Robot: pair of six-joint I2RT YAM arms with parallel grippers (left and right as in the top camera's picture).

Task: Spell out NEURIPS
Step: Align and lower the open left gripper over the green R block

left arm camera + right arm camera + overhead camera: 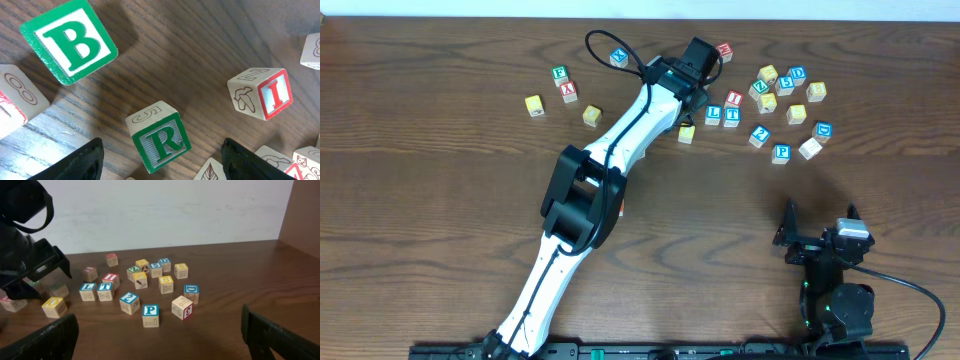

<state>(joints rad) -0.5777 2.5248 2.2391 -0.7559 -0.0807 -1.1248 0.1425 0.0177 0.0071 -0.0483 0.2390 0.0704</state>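
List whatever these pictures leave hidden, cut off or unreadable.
R cube: not findable overhead, probably under the left arm's wrist.
Yellow cube at far left: overhead, face too small to read.
Cube at the right edge: left wrist view, cut off by the frame.
Cubes beside the left arm: right wrist view, blurred, faces unreadable.

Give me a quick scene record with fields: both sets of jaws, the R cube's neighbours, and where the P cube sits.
left jaws: open, either side of the green R cube, not touching it
right jaws: open wide, empty, near right of the table
neighbours: green B cube, red I cube
blue P cube: frontmost of the loose cluster, apart from others
word: no NEURIPS row yet
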